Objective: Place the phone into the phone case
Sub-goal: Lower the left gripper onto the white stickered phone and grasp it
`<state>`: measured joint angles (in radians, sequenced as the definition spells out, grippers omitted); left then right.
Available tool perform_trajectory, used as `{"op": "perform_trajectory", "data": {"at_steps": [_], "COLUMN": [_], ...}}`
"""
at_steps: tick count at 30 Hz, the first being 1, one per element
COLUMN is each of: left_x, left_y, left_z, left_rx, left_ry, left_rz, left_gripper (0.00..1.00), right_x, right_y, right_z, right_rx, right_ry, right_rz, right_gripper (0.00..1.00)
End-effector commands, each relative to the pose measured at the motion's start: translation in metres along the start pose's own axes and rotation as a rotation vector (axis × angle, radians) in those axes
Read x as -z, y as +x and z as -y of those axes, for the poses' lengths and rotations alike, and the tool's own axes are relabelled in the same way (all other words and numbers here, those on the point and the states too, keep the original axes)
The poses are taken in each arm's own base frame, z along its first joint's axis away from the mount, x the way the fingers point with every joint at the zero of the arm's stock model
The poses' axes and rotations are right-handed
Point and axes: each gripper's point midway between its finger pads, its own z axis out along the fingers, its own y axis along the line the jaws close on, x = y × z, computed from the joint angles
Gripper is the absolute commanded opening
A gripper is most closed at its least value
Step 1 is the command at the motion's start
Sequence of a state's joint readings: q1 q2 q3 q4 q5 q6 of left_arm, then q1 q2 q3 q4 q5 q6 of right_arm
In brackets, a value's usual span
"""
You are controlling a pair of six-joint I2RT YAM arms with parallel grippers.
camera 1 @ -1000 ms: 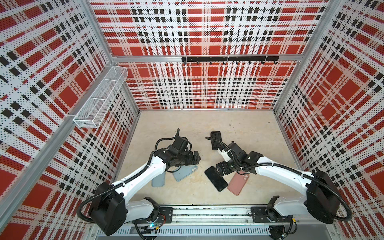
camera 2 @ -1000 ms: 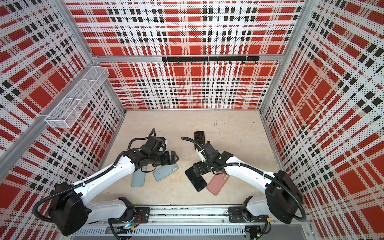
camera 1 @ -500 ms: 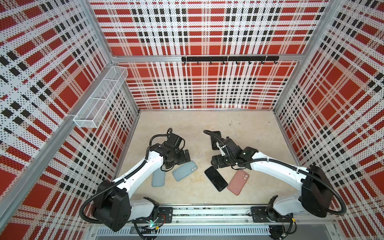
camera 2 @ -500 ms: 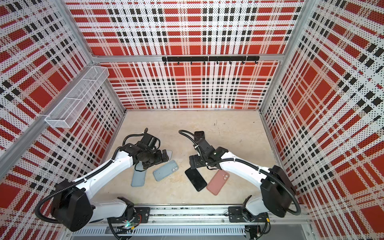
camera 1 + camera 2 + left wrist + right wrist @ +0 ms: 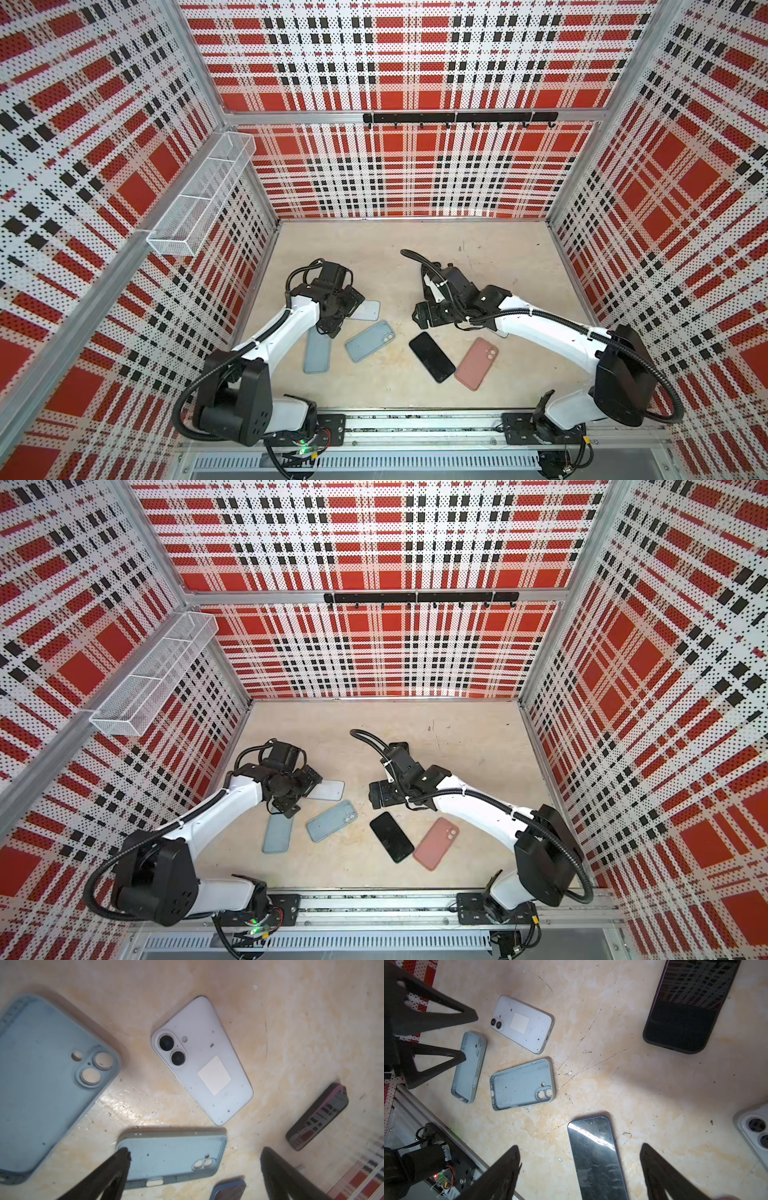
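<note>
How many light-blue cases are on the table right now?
2. The left case lies partly under the left arm; the right case sits beside it, toward the black phone. Arms may hide more.

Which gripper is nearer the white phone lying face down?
Left. The left gripper is right beside the white phone; the right gripper is farther off, over by the black phone.

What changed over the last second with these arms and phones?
Both arms moved: the left gripper left, off the white phone, now uncovered, the right gripper back toward the far wall, off the black phone. Their fingers were open throughout; nothing was taken or let go. The blue case, greyer blue case, pink case and phones lie where they were.
</note>
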<state>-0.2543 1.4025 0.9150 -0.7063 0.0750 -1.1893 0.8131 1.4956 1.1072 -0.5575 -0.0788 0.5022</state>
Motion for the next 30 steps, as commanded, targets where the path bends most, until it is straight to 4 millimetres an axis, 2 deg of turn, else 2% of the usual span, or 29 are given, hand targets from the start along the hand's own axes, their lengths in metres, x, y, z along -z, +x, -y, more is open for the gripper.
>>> {"op": "perform_trajectory", "data": {"at_steps": [1,8,15,18,19,30], "left_x": [-0.009,-0.028,-0.042,-0.046,-0.049,-0.062], "left_y": [-0.006,-0.011,-0.019,-0.024,-0.014,0.004], "left_z": [0.019,0.032,0.047,0.043,0.044,0.033], "left_rx": [0.213,0.323,0.330,0.347,0.324,0.352], "left_ry": [0.013,-0.042,-0.108,-0.169,-0.190,-0.288], "left_rz": [-0.019,0.013,0.043,0.064,0.052,0.028], "left_gripper": [0.99,1.00,0.99,0.99,0.99,0.99], "right_x": [0.009,0.022,0.027,0.026,0.025,0.013], "right_y": [-0.014,-0.012,-0.014,-0.014,-0.013,-0.010], "right_z": [-0.015,-0.011,-0.003,0.001,0.004,0.009], "right_rx": [0.043,0.081,0.070,0.064,0.057,0.026], "right_ry": [-0.049,-0.040,-0.034,-0.026,-0.020,-0.015], "right_rz": [0.041,0.047,0.078,0.095,0.098,0.078], "right_gripper": [0.92,0.92,0.93,0.93,0.93,0.93]}}
